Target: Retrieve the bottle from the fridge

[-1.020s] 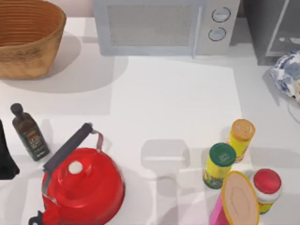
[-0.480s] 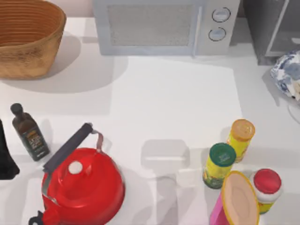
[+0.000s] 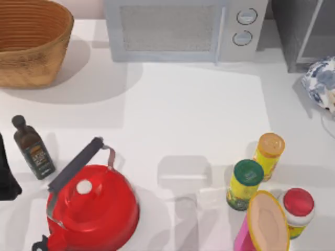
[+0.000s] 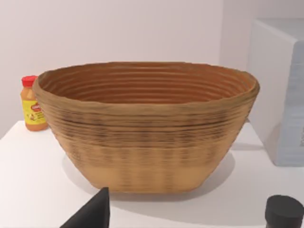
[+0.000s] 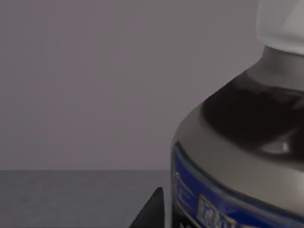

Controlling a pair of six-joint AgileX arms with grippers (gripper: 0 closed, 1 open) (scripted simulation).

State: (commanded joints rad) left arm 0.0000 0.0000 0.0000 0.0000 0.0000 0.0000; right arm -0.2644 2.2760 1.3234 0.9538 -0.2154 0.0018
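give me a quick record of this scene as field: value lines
fridge: dark grey box, back right corner of table
bottle: blue-labelled, white-capped, close in front of the right wrist camera, grey interior behind
microwave: back centre
basket: woven, back left
kettle: red, front left
left claw: a dark fingertip pointing toward the basket

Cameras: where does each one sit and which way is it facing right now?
Top view: above the table, facing down; left arm at the left edge.
Left wrist view: low, facing the basket; left gripper edge shows.
Right wrist view: close against a blue-labelled bottle, grey wall behind; right gripper edge shows.
Shared: top and left wrist views both hold the basket.
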